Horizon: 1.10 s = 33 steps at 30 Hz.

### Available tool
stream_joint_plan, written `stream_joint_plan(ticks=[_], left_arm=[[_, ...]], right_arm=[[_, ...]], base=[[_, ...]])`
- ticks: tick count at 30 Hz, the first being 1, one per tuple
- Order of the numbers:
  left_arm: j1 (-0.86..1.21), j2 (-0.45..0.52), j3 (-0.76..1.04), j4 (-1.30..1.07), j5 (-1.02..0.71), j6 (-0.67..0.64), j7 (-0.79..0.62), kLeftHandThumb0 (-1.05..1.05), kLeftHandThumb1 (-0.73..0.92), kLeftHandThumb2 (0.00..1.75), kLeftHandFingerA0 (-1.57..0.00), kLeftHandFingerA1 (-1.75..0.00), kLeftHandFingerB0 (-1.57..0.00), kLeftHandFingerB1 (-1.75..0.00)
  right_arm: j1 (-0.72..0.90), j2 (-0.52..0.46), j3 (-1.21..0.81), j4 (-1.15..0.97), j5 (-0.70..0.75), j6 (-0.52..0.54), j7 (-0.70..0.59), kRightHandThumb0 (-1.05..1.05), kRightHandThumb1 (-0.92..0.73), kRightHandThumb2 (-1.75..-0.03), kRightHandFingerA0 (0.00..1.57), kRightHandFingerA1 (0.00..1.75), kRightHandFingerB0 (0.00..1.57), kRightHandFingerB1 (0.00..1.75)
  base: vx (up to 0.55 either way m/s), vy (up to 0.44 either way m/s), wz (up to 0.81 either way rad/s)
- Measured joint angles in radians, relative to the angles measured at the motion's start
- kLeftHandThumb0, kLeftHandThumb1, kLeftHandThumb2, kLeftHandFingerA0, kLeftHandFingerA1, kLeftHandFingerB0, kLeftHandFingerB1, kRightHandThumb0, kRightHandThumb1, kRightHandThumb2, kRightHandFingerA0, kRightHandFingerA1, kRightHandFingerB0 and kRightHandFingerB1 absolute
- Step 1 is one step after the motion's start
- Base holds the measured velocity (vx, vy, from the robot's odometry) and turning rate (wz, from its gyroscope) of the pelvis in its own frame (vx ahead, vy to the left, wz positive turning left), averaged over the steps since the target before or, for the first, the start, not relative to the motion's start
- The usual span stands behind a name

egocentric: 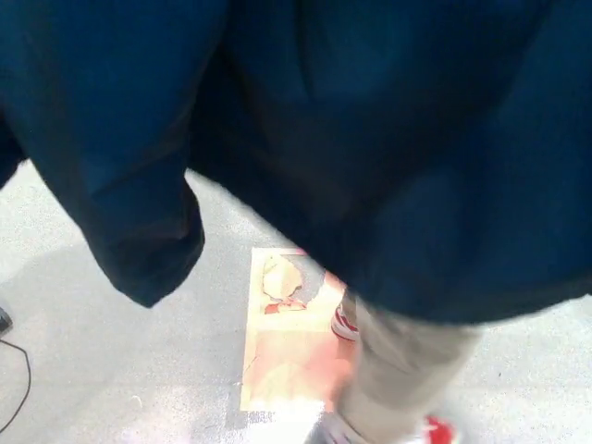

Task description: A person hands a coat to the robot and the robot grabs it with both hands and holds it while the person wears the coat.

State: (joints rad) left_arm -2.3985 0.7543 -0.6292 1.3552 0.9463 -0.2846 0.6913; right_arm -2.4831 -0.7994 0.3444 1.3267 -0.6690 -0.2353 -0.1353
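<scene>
Matt dark blue cloth coat (370, 129) is hanging in soft folds. Beige cloth trousers (398, 379) are looking smooth. Grey floor (111, 351) is appearing finely speckled, matt; orange floor patch (287, 361) is looking worn.

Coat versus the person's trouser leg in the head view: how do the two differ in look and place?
The coat is dark navy blue; the trouser leg is light beige. The coat fills the upper picture from edge to edge, with one sleeve hanging at the left; the trouser leg shows only at lower right, under the coat's hem. The coat hangs off the floor; the trouser leg runs down to a red and white shoe. Both are cloth.
</scene>
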Motion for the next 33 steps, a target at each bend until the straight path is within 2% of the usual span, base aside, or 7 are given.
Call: stream_joint_plan(ticks=[2,3,4,15,17,22,33], left_arm=[[0.000,0.000,0.006,0.000,0.000,0.001,-0.005,-0.53,0.77,0.64,-0.92,-1.75,-0.65,-1.61],[0.000,0.000,0.007,0.000,0.001,0.001,-0.005,-0.48,0.65,0.63,-0.89,-1.75,-0.72,-1.28],[0.000,0.000,0.007,0.000,0.001,0.001,-0.005,-0.48,0.73,0.62,-0.92,-1.75,-0.64,-1.54],[0.000,0.000,0.015,-0.005,0.002,-0.002,-0.025,-0.47,0.71,0.62,-0.89,-1.75,-0.60,-1.61],[0.000,0.000,0.015,-0.005,0.003,-0.002,-0.026,-0.46,0.63,0.59,-0.89,-1.75,-0.76,-1.19],[0.001,0.003,0.017,-0.005,0.003,-0.004,-0.036,-0.50,0.79,0.64,-0.90,-1.75,-0.60,-1.68],[0.001,0.006,0.012,-0.005,0.019,-0.005,-0.038,-0.50,0.77,0.64,-0.90,-1.75,-0.59,-1.63]], right_arm=[[0.000,-0.001,0.000,0.000,-0.002,0.001,0.000,-0.44,-0.82,-0.65,0.91,1.75,0.78,1.59],[0.000,-0.001,0.000,0.000,-0.002,0.001,0.000,-0.45,-0.83,-0.65,0.94,1.75,0.81,1.54],[0.000,-0.001,-0.001,0.000,-0.003,0.002,0.000,-0.45,-0.83,-0.65,0.92,1.75,0.77,1.58],[0.008,-0.018,-0.009,0.004,-0.010,0.009,0.006,-0.44,-0.83,-0.65,0.91,1.75,0.74,1.60],[0.008,-0.018,-0.010,0.003,-0.011,0.009,0.006,-0.43,-0.83,-0.65,0.91,1.75,0.75,1.57],[0.008,-0.018,-0.008,0.001,-0.013,0.009,0.006,-0.45,-0.83,-0.65,0.90,1.75,0.72,1.64],[0.008,-0.018,-0.005,0.003,-0.022,0.009,0.007,-0.46,-0.83,-0.65,0.92,1.75,0.73,1.63]], base=[[0.00,0.000,0.00],[0.00,0.000,0.00],[0.00,0.000,0.00],[0.00,0.000,0.00],[0.00,0.000,0.00],[0.00,0.000,0.00],[0.00,0.000,0.00]])
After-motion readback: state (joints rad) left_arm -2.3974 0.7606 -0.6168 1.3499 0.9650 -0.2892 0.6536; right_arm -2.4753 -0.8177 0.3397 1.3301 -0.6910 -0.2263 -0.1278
